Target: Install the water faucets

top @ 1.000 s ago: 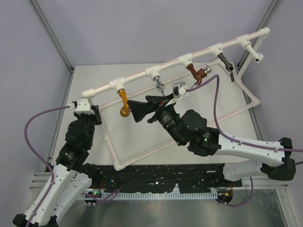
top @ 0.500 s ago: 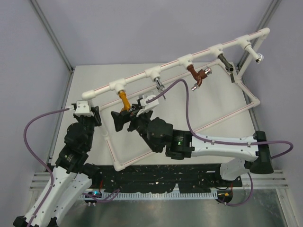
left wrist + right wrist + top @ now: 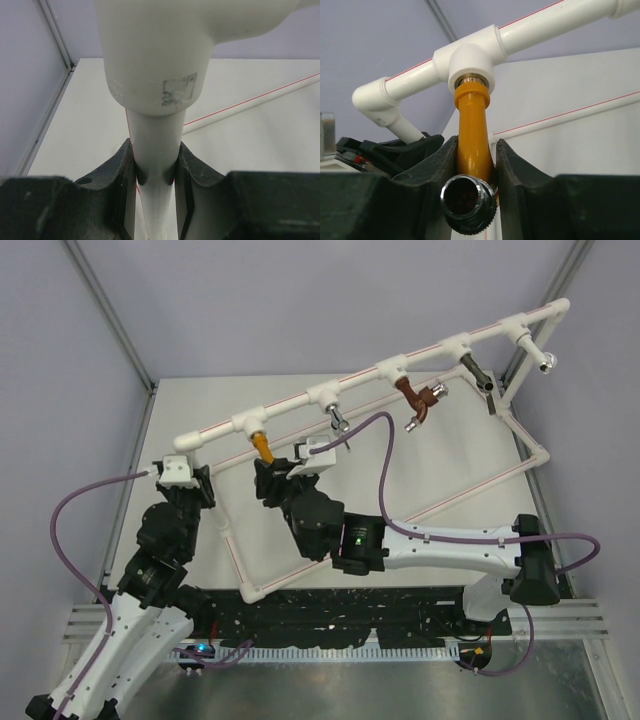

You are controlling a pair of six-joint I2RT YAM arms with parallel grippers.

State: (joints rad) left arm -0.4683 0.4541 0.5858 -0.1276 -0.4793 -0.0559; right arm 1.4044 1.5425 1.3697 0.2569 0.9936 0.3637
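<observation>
An orange-yellow water faucet hangs from the leftmost T-fitting of the white pipe frame. In the right wrist view its orange body runs down between the fingers to a chrome threaded spout. My right gripper is shut on that body, both jaws pressing its sides; from above the gripper sits just below the fitting. My left gripper is shut on a white upright pipe at the frame's left corner, seen from above with the left gripper under the elbow.
More taps hang along the top pipe: a small silver one, a reddish-brown one, a dark grey one and a silver one at the far right. The frame's lower pipes lie on the white table.
My right arm moved slightly left and down to the orange faucet, and its jaws went from wide open to shut on it. The left arm stayed still.
</observation>
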